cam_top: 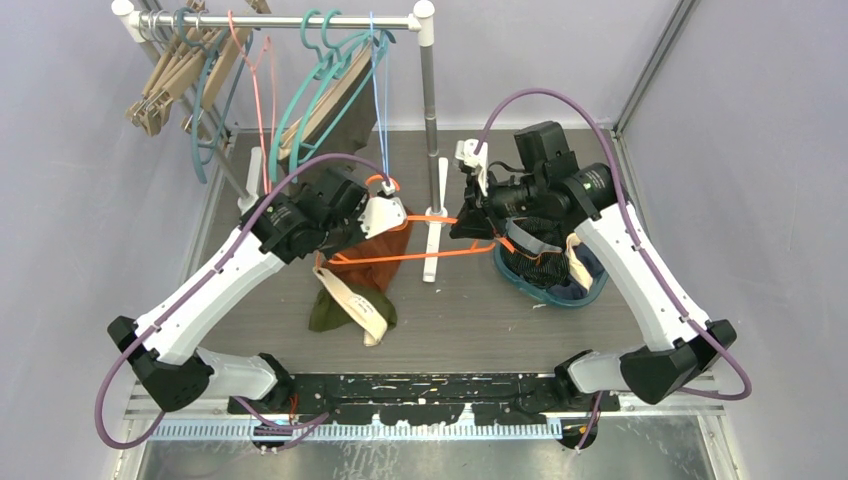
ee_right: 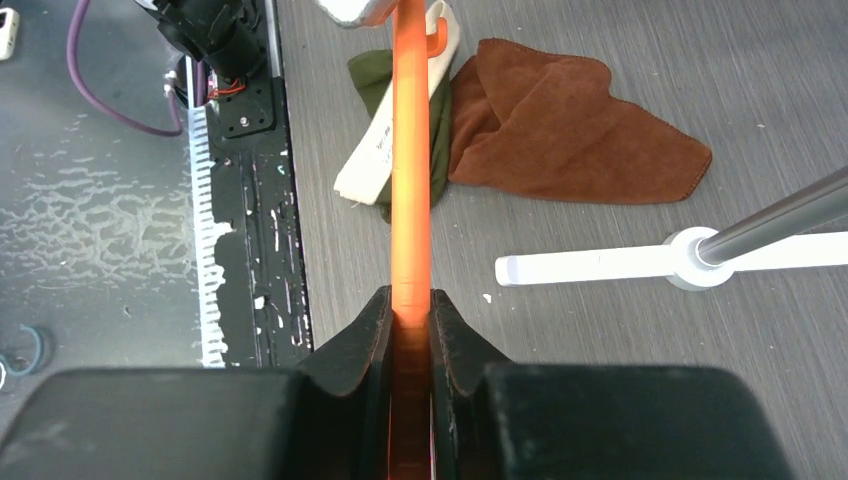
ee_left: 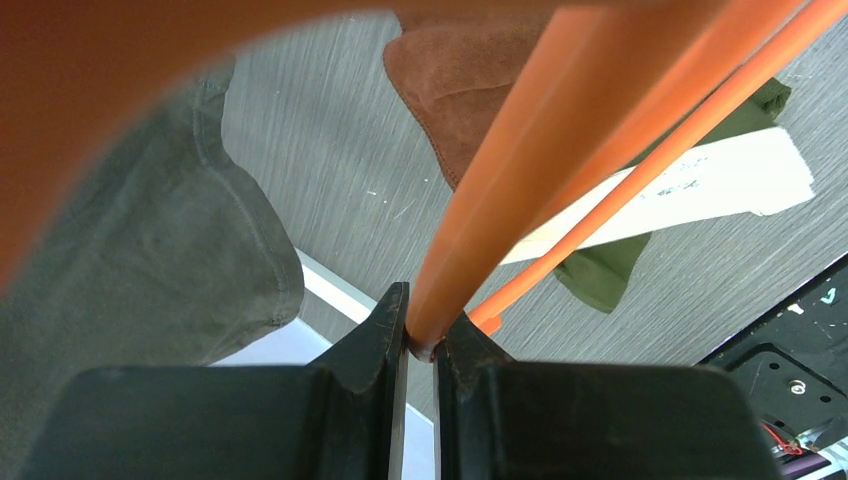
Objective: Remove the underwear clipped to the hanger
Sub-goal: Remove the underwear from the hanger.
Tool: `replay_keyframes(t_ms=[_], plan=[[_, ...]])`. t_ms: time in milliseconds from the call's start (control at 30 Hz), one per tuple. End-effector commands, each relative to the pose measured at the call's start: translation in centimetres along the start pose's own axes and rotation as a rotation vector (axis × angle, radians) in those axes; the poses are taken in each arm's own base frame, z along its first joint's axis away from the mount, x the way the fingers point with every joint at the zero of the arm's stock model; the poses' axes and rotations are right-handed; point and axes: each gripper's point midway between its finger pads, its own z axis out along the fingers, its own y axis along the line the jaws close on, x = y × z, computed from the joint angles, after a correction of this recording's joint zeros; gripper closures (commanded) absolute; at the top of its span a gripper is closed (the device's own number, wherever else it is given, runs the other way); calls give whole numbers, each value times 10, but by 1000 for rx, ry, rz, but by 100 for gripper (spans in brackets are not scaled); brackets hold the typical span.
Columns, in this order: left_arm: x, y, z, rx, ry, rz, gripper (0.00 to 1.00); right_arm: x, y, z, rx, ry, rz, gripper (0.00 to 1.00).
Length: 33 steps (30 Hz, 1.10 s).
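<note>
My left gripper (ee_left: pixel 425 325) and right gripper (ee_right: pixel 410 300) — both clamped on the orange hanger (ee_right: pixel 410 150) | olive underwear (cam_top: pixel 345 305) lies on the table (cam_top: pixel 480 320) beneath it, against a rust-brown cloth (ee_right: pixel 570 130)

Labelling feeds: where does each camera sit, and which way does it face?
Top external: above and behind, looking down at the table; left arm and right arm show.
Left wrist: looks past the left gripper, shut on the hanger, down at underwear.
Right wrist: looks past the right gripper, along the hanger, toward the left arm's side.
Shared: both wrist views show hanger, underwear, brown cloth.
</note>
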Motion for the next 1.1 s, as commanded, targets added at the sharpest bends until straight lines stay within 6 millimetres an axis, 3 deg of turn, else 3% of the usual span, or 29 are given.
replay_keyframes(t_ms=[0, 33, 133, 367, 567, 700, 1067], plan=[[-9, 3, -15, -11, -91, -13, 100, -15, 6, -13, 44, -69, -125, 99], [-9, 2, -19, -4, -109, -23, 100, -15, 8, -14, 44, -79, -133, 99], [-9, -3, -27, 35, -150, -50, 82, -16, 13, -18, 28, -118, -142, 99], [3, -3, -39, 41, -197, -100, 62, -8, 12, -27, 20, -180, -129, 99], [11, -3, -56, 30, -258, -143, 24, 2, 13, -37, 21, -210, -122, 99], [11, -15, -70, 88, -331, -161, 10, 5, 20, -43, -1, -240, -125, 99], [-9, -38, -92, 253, -476, -182, 1, 12, 58, -46, -175, -264, -148, 99]])
